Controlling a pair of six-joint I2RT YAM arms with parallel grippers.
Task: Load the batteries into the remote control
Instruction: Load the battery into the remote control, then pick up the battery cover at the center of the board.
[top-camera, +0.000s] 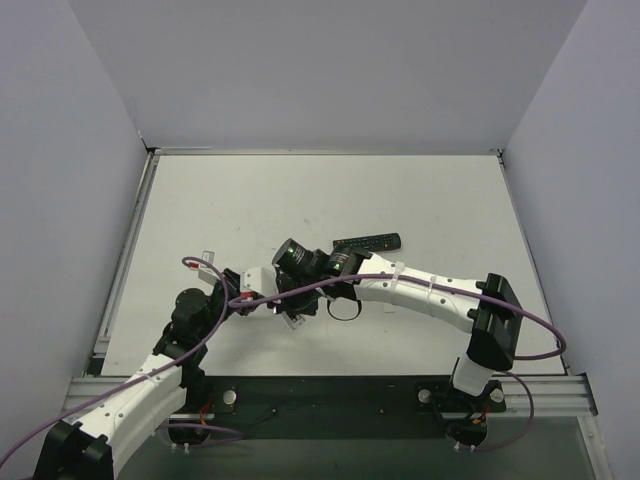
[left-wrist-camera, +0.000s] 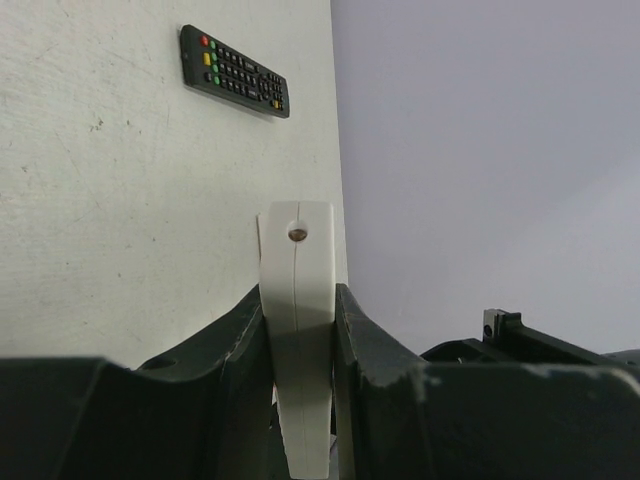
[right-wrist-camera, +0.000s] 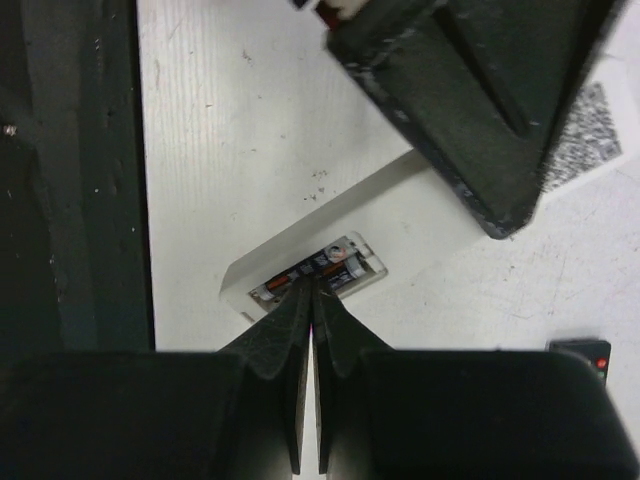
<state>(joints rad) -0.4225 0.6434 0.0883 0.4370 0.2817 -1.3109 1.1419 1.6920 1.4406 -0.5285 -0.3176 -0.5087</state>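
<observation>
**Right gripper** (right-wrist-camera: 312, 295): fingers pressed together, nothing visibly clamped between them. The tips point down into the open battery compartment (right-wrist-camera: 318, 272), touching or just above what lies in it; which of the two cannot be told.

**Batteries** (right-wrist-camera: 338, 268): dark cells with orange marking, lying inside the compartment. The fingertips cover the middle of the bay, so the count and whether each cell is fully seated cannot be confirmed.

**Remote control** (right-wrist-camera: 400, 225): small white body, back side turned toward the right wrist camera, compartment uncovered. A small white piece, likely the cover, lies on the table just below the right arm in the overhead view.

**Left gripper** (left-wrist-camera: 298, 292): closed on the remote control, one finger on the front face and one on the back. Its wrist view shows the white body edge-on and upright between the fingers. In the overhead view, both grippers meet near the middle of the near half of the table (top-camera: 250, 200).

**Black remote** (top-camera: 367, 243): long, many-buttoned, flat on the table just beyond the right gripper. It is apart from the work and plays no part in it.

**Progress, as judged:** late stage. The cells are in the bay rather than loose on the table. What is probably left is pressing them fully home against the contacts and withdrawing the right fingers. Closing the compartment would follow.
</observation>
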